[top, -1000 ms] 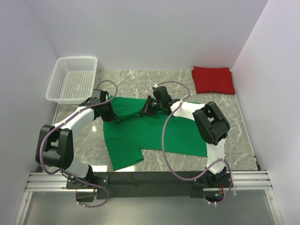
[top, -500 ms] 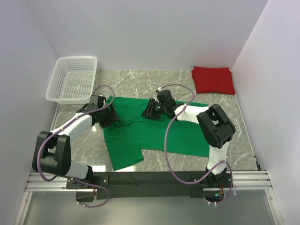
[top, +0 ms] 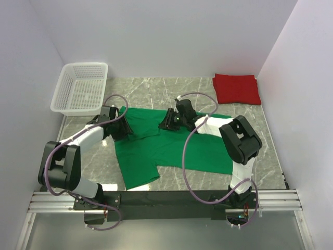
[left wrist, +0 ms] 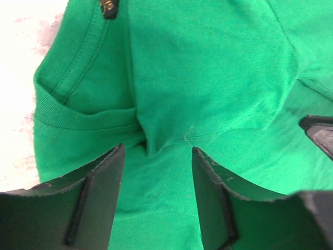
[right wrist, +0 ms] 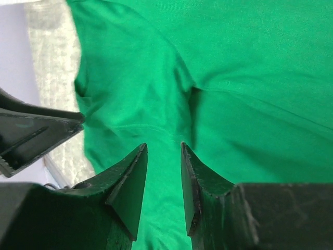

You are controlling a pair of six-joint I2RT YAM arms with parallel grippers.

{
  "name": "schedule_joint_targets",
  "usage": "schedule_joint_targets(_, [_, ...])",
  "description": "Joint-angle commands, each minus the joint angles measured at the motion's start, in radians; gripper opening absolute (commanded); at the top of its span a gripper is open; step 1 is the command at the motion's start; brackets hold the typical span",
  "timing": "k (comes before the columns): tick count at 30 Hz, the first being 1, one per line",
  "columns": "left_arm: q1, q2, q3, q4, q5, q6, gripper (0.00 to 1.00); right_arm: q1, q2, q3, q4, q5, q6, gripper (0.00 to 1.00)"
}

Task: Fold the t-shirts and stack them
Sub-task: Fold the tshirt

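The green t-shirt (top: 171, 151) lies spread on the marble table, its far left part folded over toward the middle. My left gripper (top: 122, 128) stands open low over the folded sleeve end, with only flat green cloth (left wrist: 208, 67) between its fingers (left wrist: 104, 182). Open too, my right gripper (top: 166, 122) hovers over the inner corner of the folded sleeve and holds nothing. The left gripper (left wrist: 157, 151) and the right gripper (right wrist: 164, 148) both show bare gaps. Folded into a rectangle, the red t-shirt (top: 237, 88) rests at the far right corner.
A white mesh basket (top: 66, 99) stands at the far left corner. White walls close in the table on the left, back and right. The right arm's cable (top: 183, 151) loops over the green shirt.
Both grippers were shut on the green shirt's folded edge a second ago and have opened, letting it go. The cloth now lies flat where it was laid.
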Motion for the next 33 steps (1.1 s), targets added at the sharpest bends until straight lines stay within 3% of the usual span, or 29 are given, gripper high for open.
schedule_joint_targets(1, [0.006,-0.026,0.029,-0.005,-0.028,-0.005,0.61,-0.034,-0.104,-0.039,-0.069,0.094,-0.046,0.40])
schedule_joint_targets(9, [0.035,-0.140,0.047,-0.061,-0.149,0.016,0.66,-0.236,-0.385,-0.240,-0.325,0.295,-0.124,0.47])
schedule_joint_targets(14, [0.035,-0.108,0.101,-0.035,-0.152,0.047,0.69,-0.403,-0.507,-0.239,-0.438,0.413,-0.170,0.50])
schedule_joint_targets(19, [0.030,0.025,0.237,-0.029,-0.115,0.038,0.67,-0.491,-0.436,-0.182,-0.469,0.540,-0.164,0.55])
schedule_joint_targets(27, [-0.028,0.271,0.455,-0.036,-0.115,0.033,0.62,-0.556,-0.261,-0.072,-0.511,0.450,-0.207,0.59])
schedule_joint_targets(33, [-0.053,0.441,0.585,-0.048,-0.152,0.045,0.56,-0.562,-0.177,-0.022,-0.524,0.424,-0.225,0.55])
